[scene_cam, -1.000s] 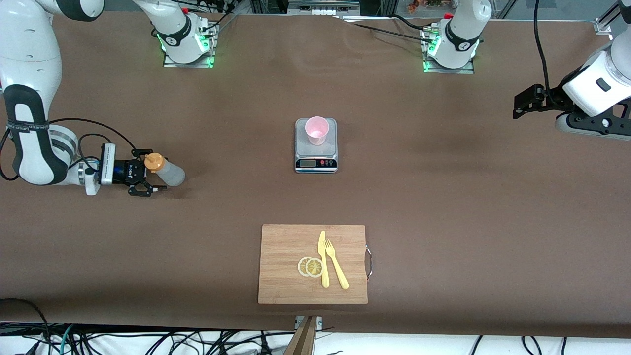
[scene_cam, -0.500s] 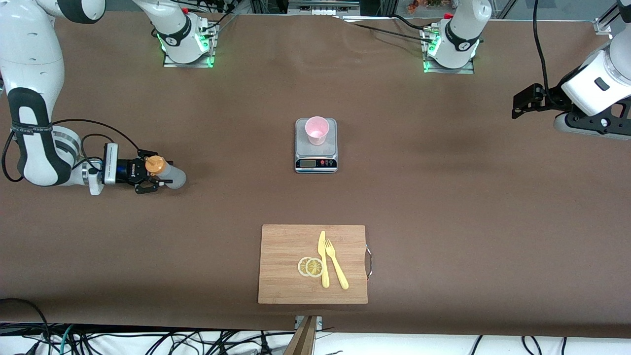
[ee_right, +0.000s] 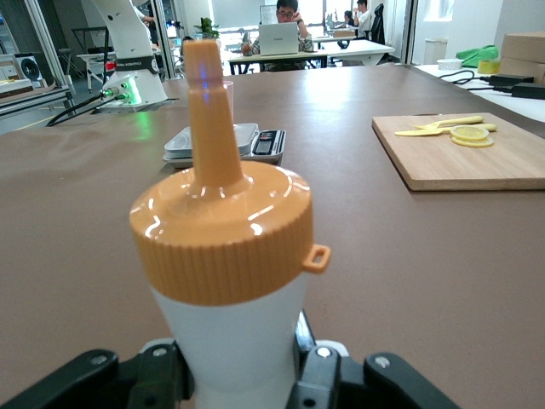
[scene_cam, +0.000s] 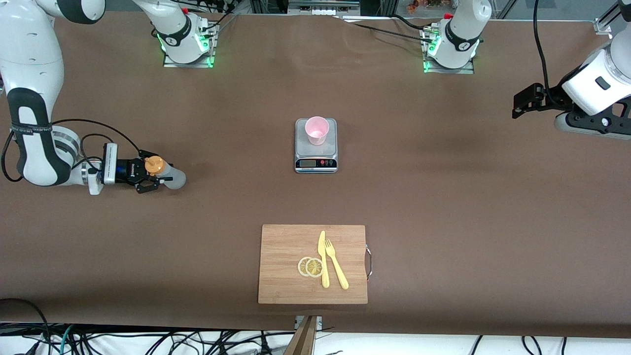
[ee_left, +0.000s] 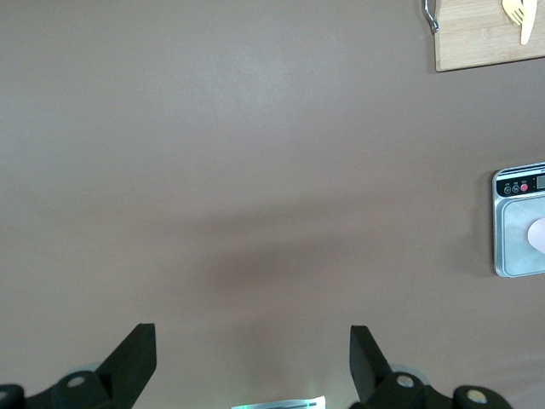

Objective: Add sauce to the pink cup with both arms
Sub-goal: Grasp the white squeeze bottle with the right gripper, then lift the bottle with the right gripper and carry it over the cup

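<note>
The right tool (scene_cam: 148,176) squeezes the sauce (scene_cam: 165,172) near the right arm's end of the table (scene_cam: 443,197). The pink cup (scene_cam: 316,130) sits on the scale (scene_cam: 316,159). The left tool (ee_left: 253,362) waits wide open above the table.

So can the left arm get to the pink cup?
Probably yes. The left hand hangs open over bare table, and nothing stands between it and the pink cup on the scale.

A robotics lab inside an open office: two arm bases (scene_cam: 186,42) bolted to a brown-covered table (scene_cam: 443,197), loose cables (scene_cam: 148,342) along its edge, and people at a laptop desk (ee_right: 294,38) out past the right gripper (ee_right: 247,375).
</note>
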`<state>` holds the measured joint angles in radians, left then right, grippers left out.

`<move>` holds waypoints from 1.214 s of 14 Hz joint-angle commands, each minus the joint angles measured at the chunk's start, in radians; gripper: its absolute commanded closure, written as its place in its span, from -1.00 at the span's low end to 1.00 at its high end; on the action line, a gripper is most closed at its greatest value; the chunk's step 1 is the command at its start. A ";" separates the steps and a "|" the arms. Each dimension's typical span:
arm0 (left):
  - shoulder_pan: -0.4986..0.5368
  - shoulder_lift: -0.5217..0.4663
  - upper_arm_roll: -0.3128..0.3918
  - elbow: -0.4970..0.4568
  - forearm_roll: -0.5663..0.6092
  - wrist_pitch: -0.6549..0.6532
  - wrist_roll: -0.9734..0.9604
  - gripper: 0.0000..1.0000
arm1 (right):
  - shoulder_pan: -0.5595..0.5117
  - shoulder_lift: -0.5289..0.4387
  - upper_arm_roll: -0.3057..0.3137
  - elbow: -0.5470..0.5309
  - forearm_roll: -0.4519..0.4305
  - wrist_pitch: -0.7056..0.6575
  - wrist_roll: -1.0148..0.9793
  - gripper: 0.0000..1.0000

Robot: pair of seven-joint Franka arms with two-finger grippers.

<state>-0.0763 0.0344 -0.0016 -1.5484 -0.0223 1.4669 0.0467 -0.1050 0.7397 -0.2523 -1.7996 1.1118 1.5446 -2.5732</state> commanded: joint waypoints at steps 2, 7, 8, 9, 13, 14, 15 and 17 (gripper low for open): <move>0.003 0.002 -0.003 0.021 -0.007 -0.022 0.021 -1.00 | 0.086 -0.060 -0.070 0.003 -0.050 0.022 0.112 0.27; 0.003 0.002 -0.003 0.021 -0.007 -0.020 0.021 -1.00 | 0.284 -0.143 -0.186 -0.021 -0.063 0.113 0.292 0.31; 0.003 0.004 -0.003 0.022 -0.005 -0.019 0.021 -1.00 | 0.322 -0.163 -0.199 -0.029 -0.066 0.143 0.341 0.31; 0.003 0.004 -0.002 0.022 -0.005 -0.019 0.021 -1.00 | 0.361 -0.186 -0.205 -0.032 -0.085 0.178 0.394 0.31; -0.002 0.004 -0.003 0.022 -0.005 -0.019 0.021 -1.00 | 0.503 -0.267 -0.205 -0.029 -0.219 0.301 0.640 0.30; -0.002 0.004 -0.003 0.022 -0.007 -0.017 0.021 -1.00 | 0.533 -0.285 -0.202 -0.027 -0.259 0.327 0.701 0.30; -0.002 0.004 -0.003 0.022 -0.005 -0.019 0.021 -1.00 | 0.572 -0.299 -0.202 -0.026 -0.306 0.345 0.755 0.30; -0.002 0.004 -0.003 0.022 -0.007 -0.017 0.021 -1.00 | 0.648 -0.316 -0.202 -0.023 -0.372 0.376 0.833 0.29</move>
<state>-0.0795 0.0344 -0.0032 -1.5475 -0.0223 1.4668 0.0468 0.4732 0.4750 -0.4411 -1.7915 0.8007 1.8879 -1.8159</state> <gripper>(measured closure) 0.000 0.648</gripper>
